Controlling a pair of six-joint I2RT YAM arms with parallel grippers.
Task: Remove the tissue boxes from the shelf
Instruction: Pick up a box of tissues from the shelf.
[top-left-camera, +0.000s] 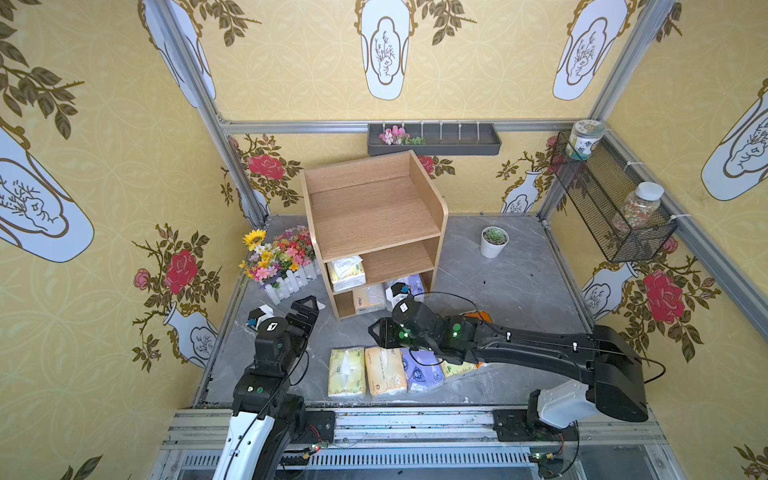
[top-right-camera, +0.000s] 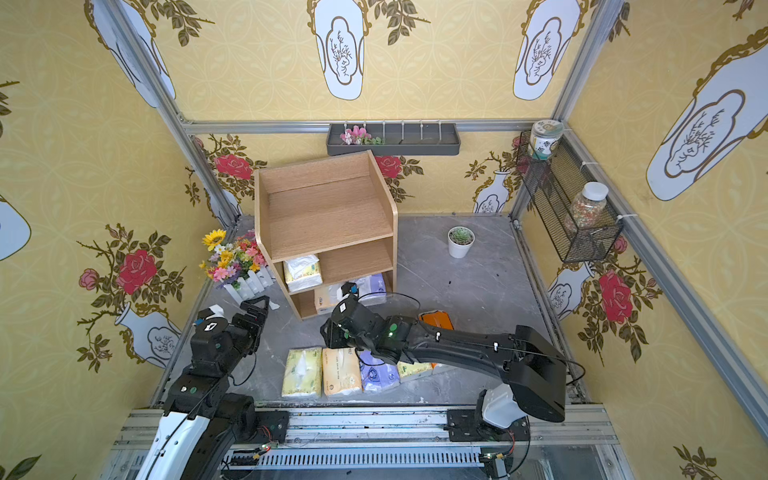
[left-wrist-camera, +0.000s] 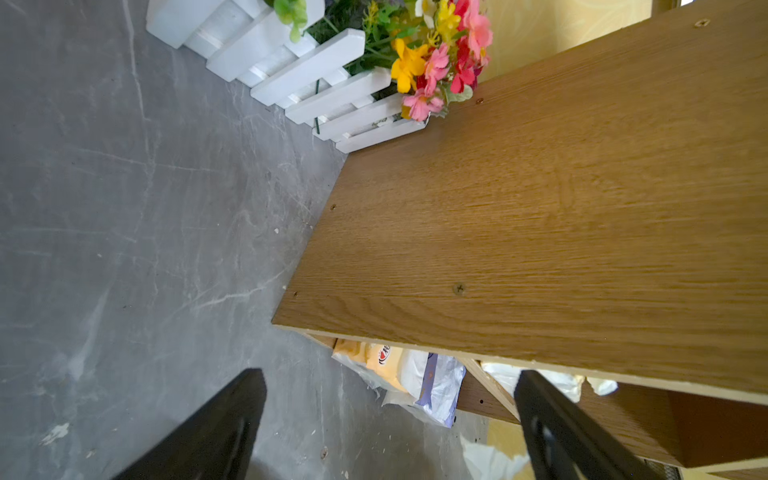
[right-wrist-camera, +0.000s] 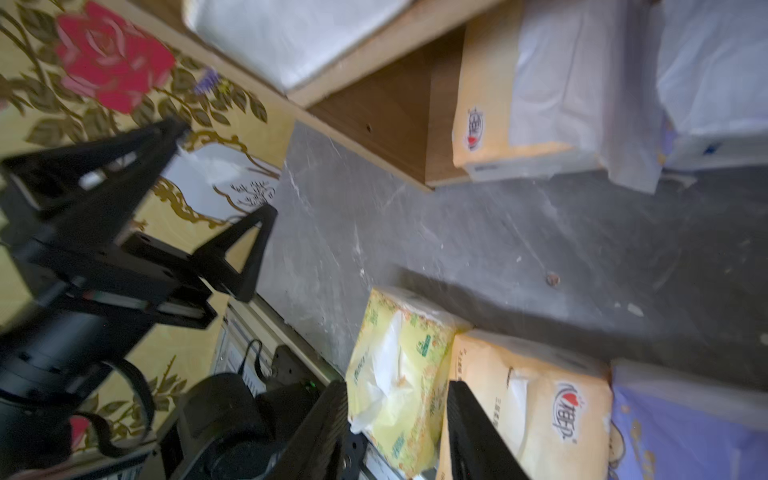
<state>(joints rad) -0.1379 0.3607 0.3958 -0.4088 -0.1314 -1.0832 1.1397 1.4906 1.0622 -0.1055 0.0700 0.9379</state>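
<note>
Clearly the shelf (top-left-camera: 374, 208) is smooth light wood with rounded front corners, standing near the back edge of the grey veined table (top-left-camera: 511, 282). At the left end of its middle tier sits a soft pale yellow pack (top-left-camera: 345, 272) with crumpled white tissue showing. Its bottom tier holds a cream pack (top-left-camera: 368, 298) and a lavender pack (top-left-camera: 412, 286) that the right arm partly hides. Along the table's front edge four glossy plastic-wrapped tissue boxes (top-left-camera: 384, 370) lie side by side, the last mostly under that arm. An orange pack (top-right-camera: 436, 321) peeks out behind it. The left gripper (top-left-camera: 306, 305) gapes wide and empty by the shelf's left front corner. The right gripper (right-wrist-camera: 397, 388) hangs above the row, jaws partly apart, gripping nothing; its wrist view is blurred.
</note>
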